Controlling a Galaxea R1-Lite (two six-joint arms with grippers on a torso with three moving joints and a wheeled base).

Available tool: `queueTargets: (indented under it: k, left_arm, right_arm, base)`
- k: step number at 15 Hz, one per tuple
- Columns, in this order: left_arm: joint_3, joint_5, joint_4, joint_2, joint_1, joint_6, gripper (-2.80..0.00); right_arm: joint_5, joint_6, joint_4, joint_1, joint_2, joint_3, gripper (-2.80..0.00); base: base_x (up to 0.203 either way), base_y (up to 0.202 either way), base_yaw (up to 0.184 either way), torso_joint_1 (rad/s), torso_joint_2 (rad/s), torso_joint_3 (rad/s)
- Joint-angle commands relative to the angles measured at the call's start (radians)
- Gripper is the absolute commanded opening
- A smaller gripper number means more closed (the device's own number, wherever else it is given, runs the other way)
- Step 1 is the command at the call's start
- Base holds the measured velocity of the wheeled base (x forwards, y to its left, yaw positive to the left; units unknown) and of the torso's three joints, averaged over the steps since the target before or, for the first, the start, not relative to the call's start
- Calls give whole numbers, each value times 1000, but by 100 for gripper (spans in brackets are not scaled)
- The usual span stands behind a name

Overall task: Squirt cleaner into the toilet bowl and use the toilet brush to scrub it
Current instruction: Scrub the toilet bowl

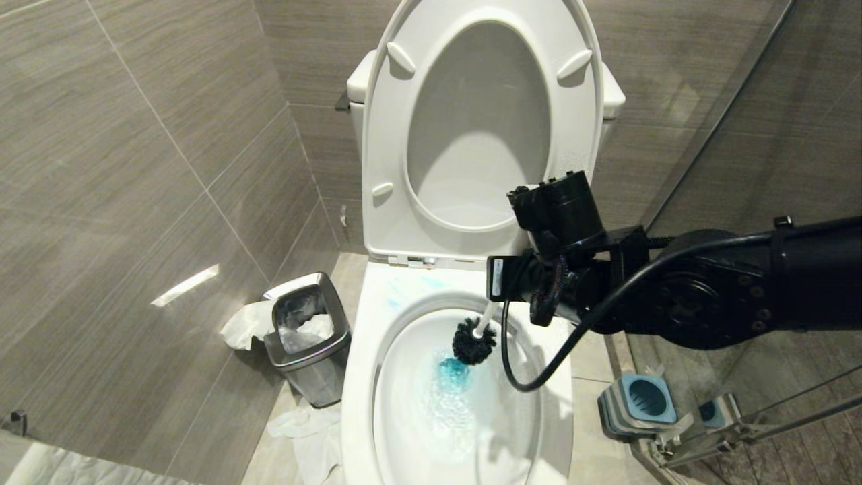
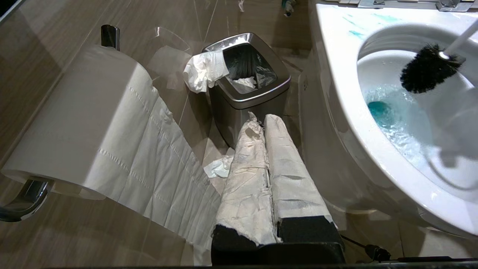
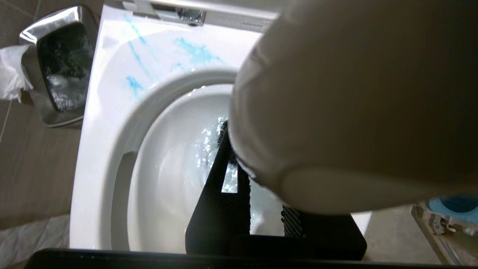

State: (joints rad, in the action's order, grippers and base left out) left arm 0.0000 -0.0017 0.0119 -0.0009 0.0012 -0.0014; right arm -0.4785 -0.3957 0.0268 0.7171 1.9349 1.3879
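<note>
The white toilet bowl [image 1: 404, 411] stands open, with blue-tinted water [image 1: 452, 372] at its bottom and blue streaks on the rim [image 3: 194, 52]. My right gripper [image 1: 502, 286] reaches in from the right over the back of the bowl, shut on the toilet brush's white handle [image 3: 354, 112]. The handle fills much of the right wrist view. The black bristle head [image 1: 473, 342] hangs inside the bowl just above the water [image 2: 377, 112]. My left gripper [image 2: 263, 119] is parked low beside the toilet, shut, its paper-wrapped fingers empty. The cleaner is out of view.
A steel waste bin [image 1: 306, 337] with tissue stands left of the toilet, and paper [image 1: 303, 424] lies on the floor. The blue-and-grey brush holder [image 1: 640, 401] sits at the right by a glass partition. Seat and lid [image 1: 478, 128] are raised. A paper roll [image 2: 74, 119] hangs near the left arm.
</note>
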Motion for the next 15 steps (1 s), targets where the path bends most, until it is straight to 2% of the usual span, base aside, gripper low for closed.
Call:
queueTargets:
  k: [1, 6, 9, 15]
  left_arm:
    - [0, 0, 0, 1, 0, 0, -280]
    - [0, 0, 0, 1, 0, 0, -280]
    - [0, 0, 0, 1, 0, 0, -280]
    - [0, 0, 0, 1, 0, 0, -280]
  right_arm:
    - [0, 0, -1, -10, 79, 57, -280]
    - [3, 3, -11, 13, 143, 155, -280]
    - [5, 2, -16, 69, 160, 179, -280]
    - [-3, -33, -19, 214, 65, 8, -280]
  base:
    - [0, 0, 0, 0, 0, 0]
    - [0, 0, 0, 0, 0, 0]
    - [0, 0, 0, 0, 0, 0]
    - [0, 0, 0, 0, 0, 0]
